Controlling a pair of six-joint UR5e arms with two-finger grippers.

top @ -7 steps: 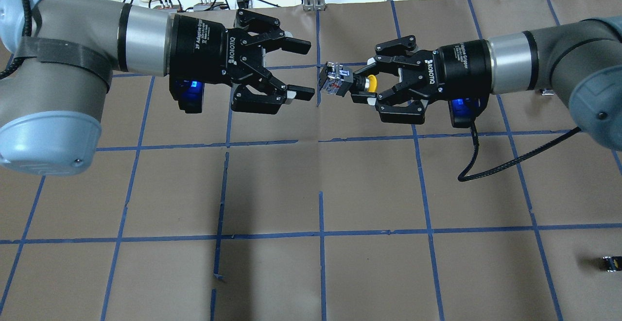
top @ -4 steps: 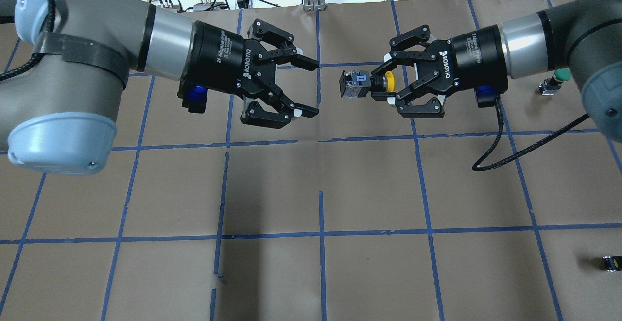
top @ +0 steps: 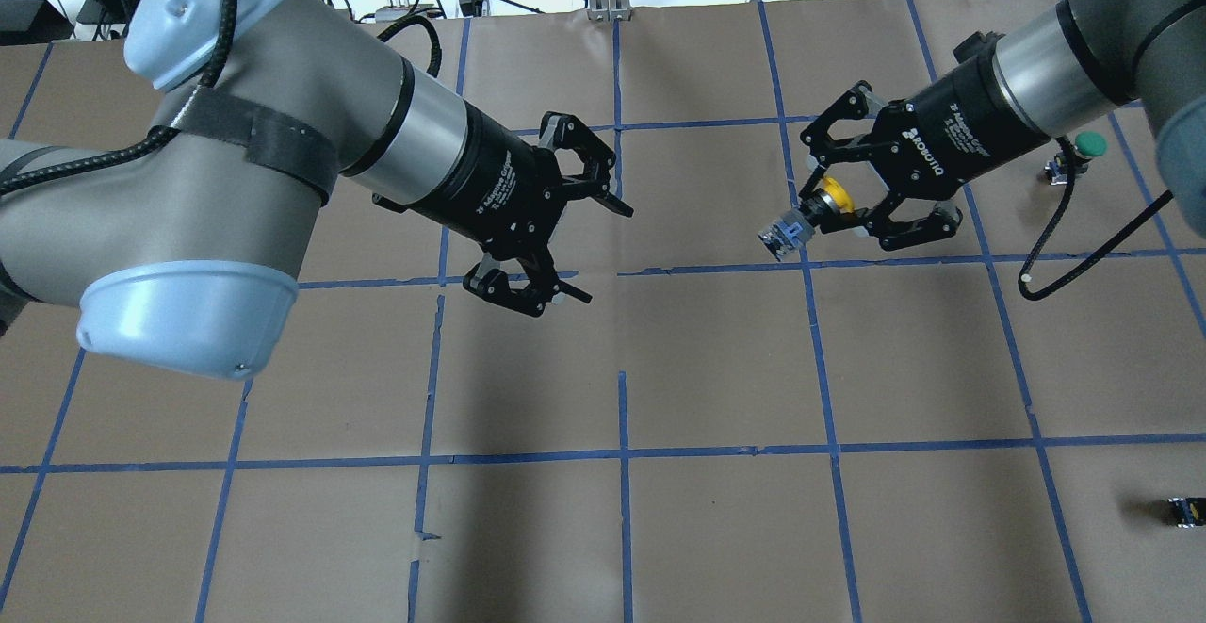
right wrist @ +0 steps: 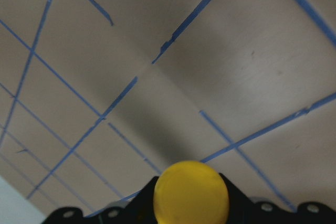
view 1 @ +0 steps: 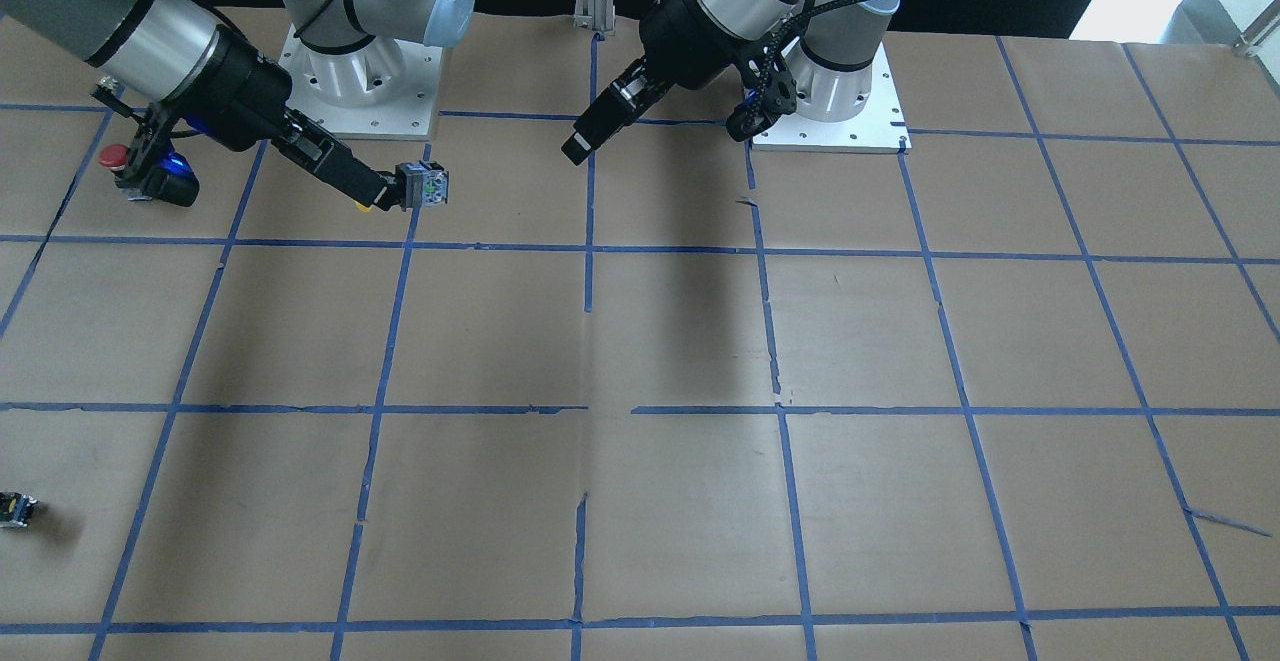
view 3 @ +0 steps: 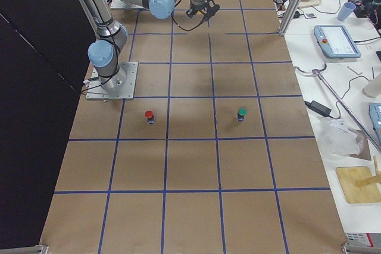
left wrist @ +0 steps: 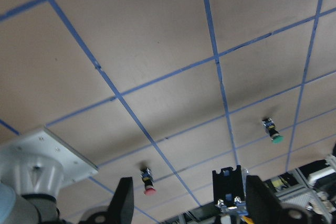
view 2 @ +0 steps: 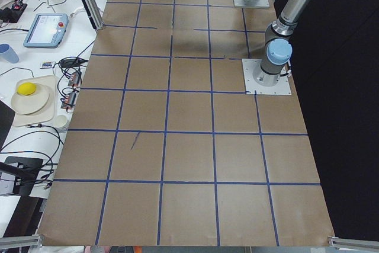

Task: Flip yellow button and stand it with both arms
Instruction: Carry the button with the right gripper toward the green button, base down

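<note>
The yellow button [top: 833, 199] is held in the air by my right gripper [top: 808, 218], which is shut on its neck. The grey-black body [top: 782, 235] points down-left toward the table. In the front view the right gripper [view 1: 388, 196] holds the button [view 1: 424, 184] body outward. The right wrist view shows the yellow cap [right wrist: 191, 191] between the fingers. My left gripper [top: 605, 255] is open and empty, well left of the button, tilted down. It also shows in the front view [view 1: 578, 146] and in the left wrist view [left wrist: 192, 203].
A green-capped button [top: 1083, 147] stands at the far right. A red-capped button [view 1: 115, 156] stands near the right arm; both show in the right side view [view 3: 149, 115] [view 3: 241, 113]. The red-capped button stands at the near right edge.
The two grippers have drawn apart. The left gripper swung toward the near side and tilted down, still open. The right gripper moved right and tilted the button's body downward.
</note>
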